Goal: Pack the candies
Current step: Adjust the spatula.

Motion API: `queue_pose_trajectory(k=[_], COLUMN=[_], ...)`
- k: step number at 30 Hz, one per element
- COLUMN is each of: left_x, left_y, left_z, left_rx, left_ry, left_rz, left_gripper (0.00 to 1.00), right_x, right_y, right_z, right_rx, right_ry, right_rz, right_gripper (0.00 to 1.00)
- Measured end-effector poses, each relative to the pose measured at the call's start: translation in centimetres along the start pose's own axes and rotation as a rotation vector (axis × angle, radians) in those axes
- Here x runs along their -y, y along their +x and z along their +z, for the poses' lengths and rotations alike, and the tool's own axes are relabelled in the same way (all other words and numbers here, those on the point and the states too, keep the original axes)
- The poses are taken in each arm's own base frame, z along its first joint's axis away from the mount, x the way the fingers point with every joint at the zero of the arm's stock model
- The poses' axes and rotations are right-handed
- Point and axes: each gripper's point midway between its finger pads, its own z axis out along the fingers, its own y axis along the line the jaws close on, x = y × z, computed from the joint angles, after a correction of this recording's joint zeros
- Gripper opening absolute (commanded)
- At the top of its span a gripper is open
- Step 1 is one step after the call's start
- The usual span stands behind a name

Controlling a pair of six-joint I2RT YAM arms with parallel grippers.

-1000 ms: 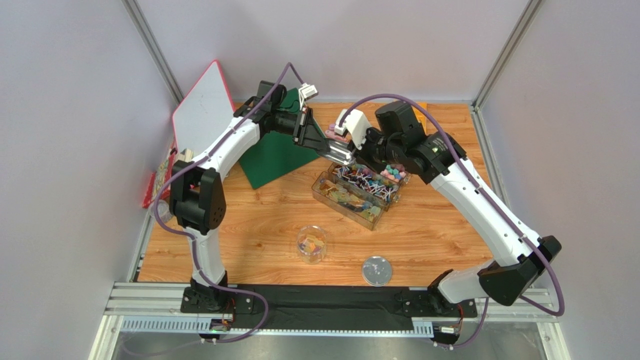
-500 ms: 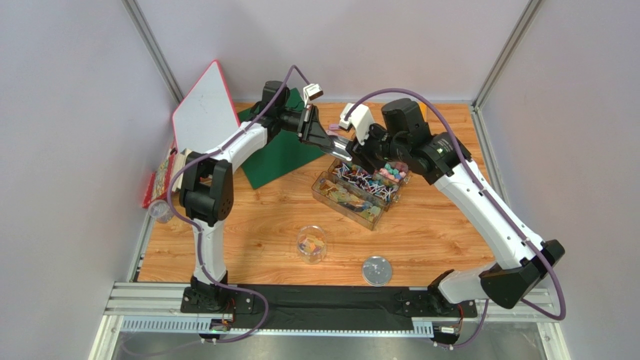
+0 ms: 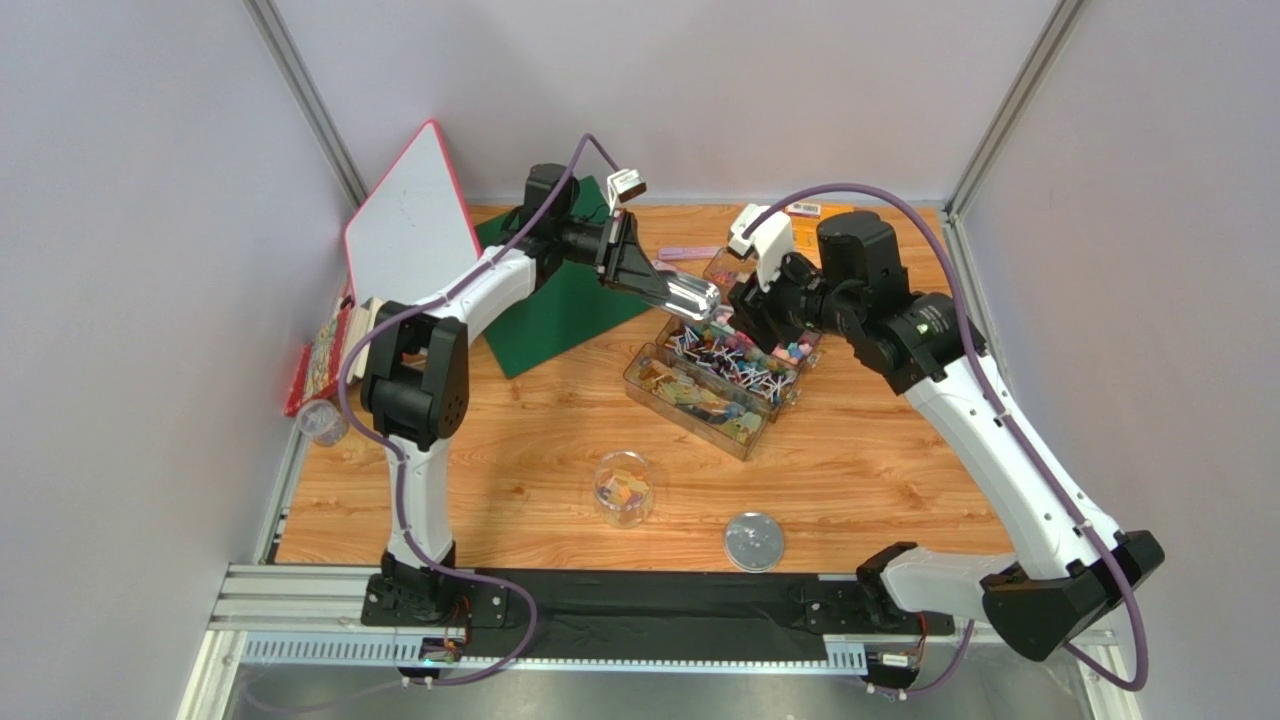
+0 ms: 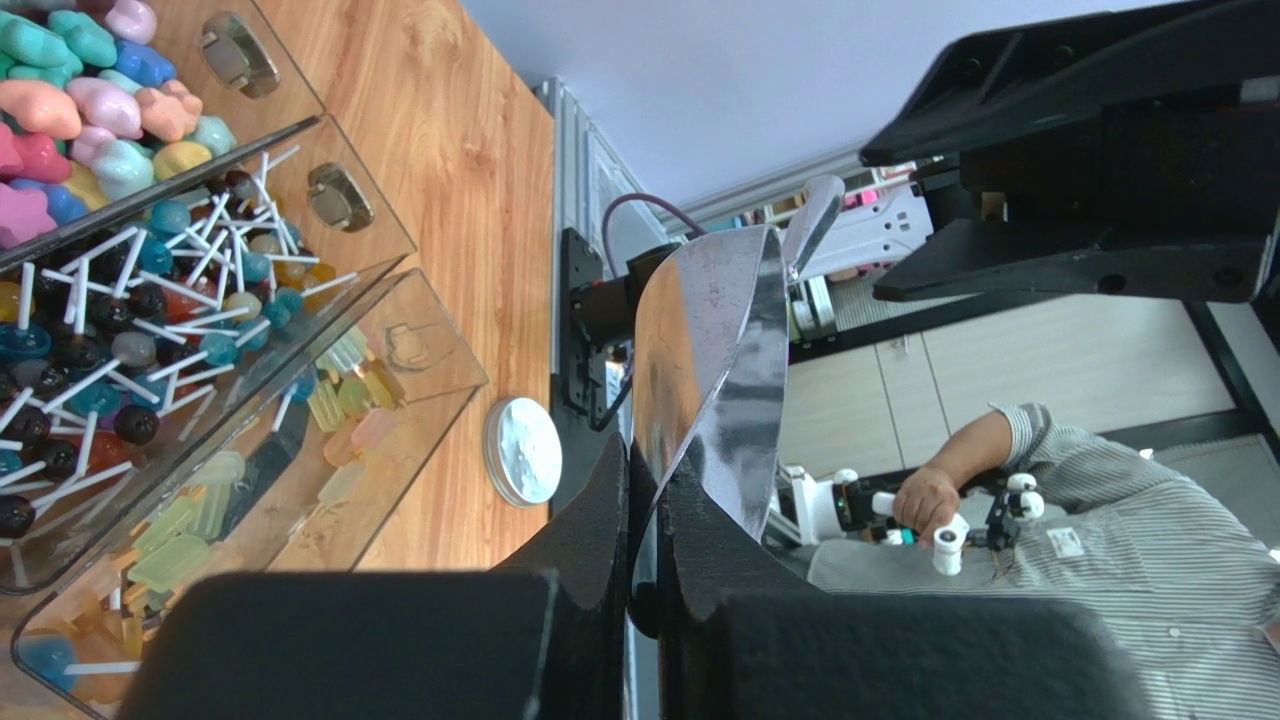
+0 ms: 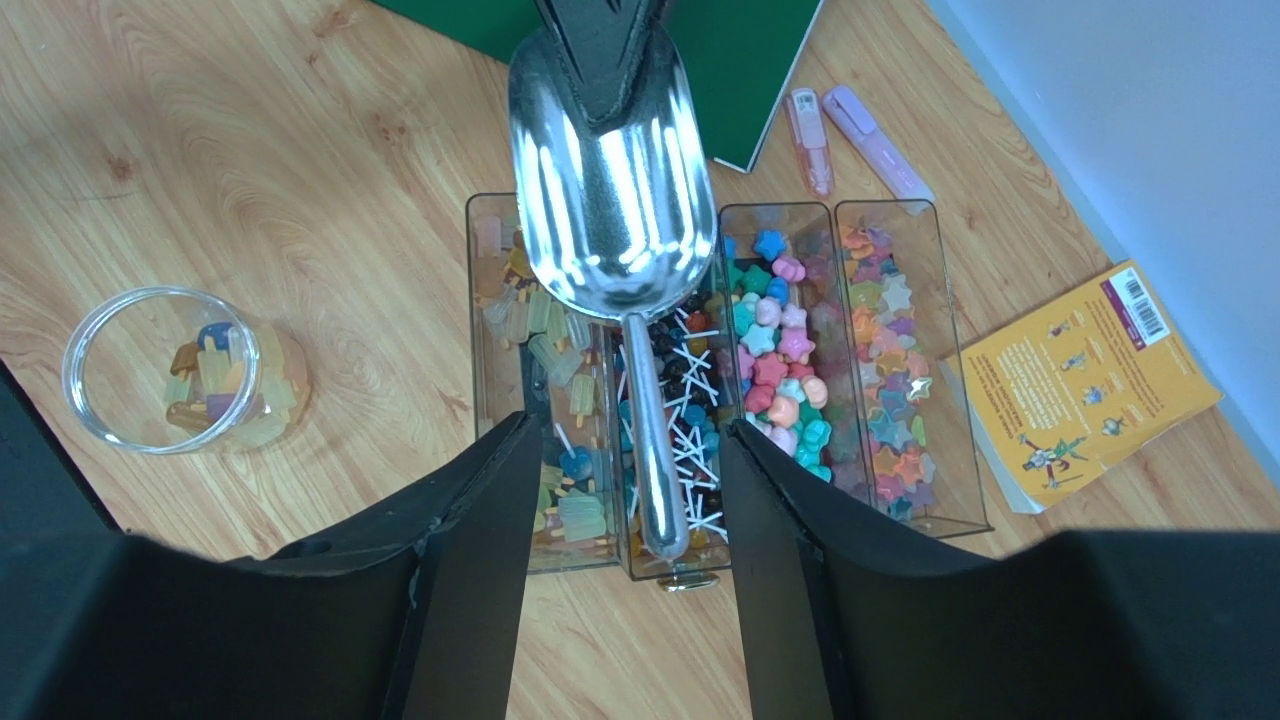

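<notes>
Left gripper point(image 4: 649, 488) clenched on the bowl end of the scoop point(image 5: 609, 180), which is held above the clear box point(image 5: 969, 450). Right gripper point(image 5: 628, 435) released, fingers either side of the scoop handle. Candies point(image 5: 781, 360) fill the box compartments, mid-table. A few in the jar point(image 5: 90, 393), nearer.

the left gripper point(image 4: 649, 503) at the bottom middle is pinched tight on a shiny scoop point(image 4: 721, 360) that stands up in the middle. on the left, a clear box point(image 4: 436, 348) holds candies point(image 4: 68, 108). a round lid point(image 4: 523, 450) lies on the table point(image 4: 451, 135) beside it.
</notes>
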Motion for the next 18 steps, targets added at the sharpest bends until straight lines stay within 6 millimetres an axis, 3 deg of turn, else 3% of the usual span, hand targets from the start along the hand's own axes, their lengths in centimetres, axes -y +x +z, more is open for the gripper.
queue_pose_trajectory(k=[8, 12, 18], left_x=[0.1, 0.2, 0.3], left_y=[-0.1, -0.1, 0.0], left_z=[0.0, 0.0, 0.0], left_rx=[0.001, 0.001, -0.004], left_ry=[0.001, 0.001, 0.007], left_rz=[-0.013, -0.020, -0.018], left_gripper=[0.00, 0.00, 0.00], right_x=[0.4, 0.1, 0.1], right_y=[1.4, 1.7, 1.8], right_z=[1.8, 2.7, 3.0], right_rx=[-0.035, -0.046, -0.047], right_ry=[-0.049, -0.081, -0.093], right_rz=[0.042, 0.050, 0.045], right_gripper=[0.45, 0.26, 0.14])
